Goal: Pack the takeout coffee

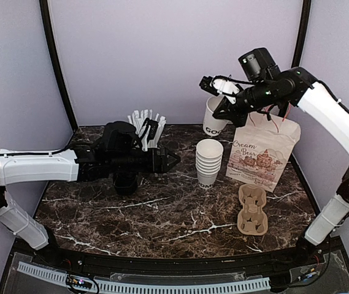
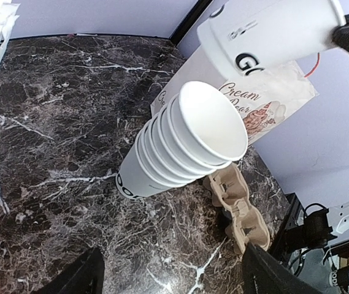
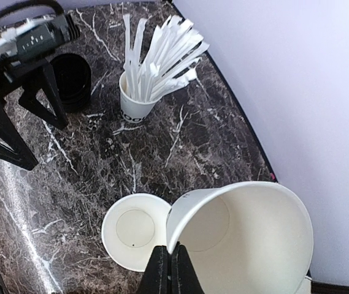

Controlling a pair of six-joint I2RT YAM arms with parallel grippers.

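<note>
On the marble table (image 1: 162, 214), a stack of lidless cups (image 1: 209, 162) stands just beside the printed paper bag (image 1: 263, 153) toward the far right corner. A cardboard carrier (image 1: 252, 210) lies nearer the right edge, and a cup of straws (image 1: 146, 128) sits by the far edge, with black lids left of the table's middle. The right pincer (image 1: 223, 112) is pinched tight on the rim of the takeout coffee cup (image 1: 214, 117), tilted, lidless, in the air above the stack. The left pincer (image 1: 171, 160) gapes wide, empty.

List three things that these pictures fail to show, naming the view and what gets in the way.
1. Inside of the paper bag: the top view shows only its printed front.
2. Lettering on the held cup: in the left wrist and top views only the first letters show; the rest curves out of sight.
3. The black stack: in the top view the left arm covers most of it.
</note>
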